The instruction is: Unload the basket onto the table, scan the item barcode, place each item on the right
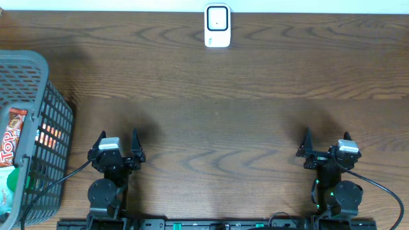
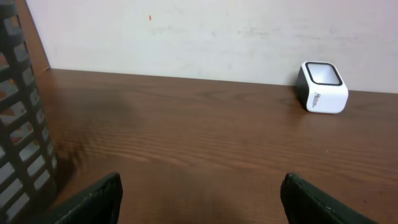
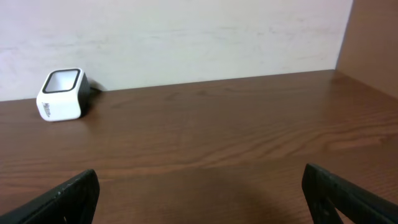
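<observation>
Our left fingers and right fingers gape wide and empty, while the snack packet lies in the basket at nine o'clock of the nearer left pair, its long axis seemingly twelve-to-six.

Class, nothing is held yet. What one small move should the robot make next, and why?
Probably swing the left gripper toward the grey basket: its jaws are open and empty, the red snack packet lies in there, nearest that arm, and the barcode scanner has nothing before it.
</observation>
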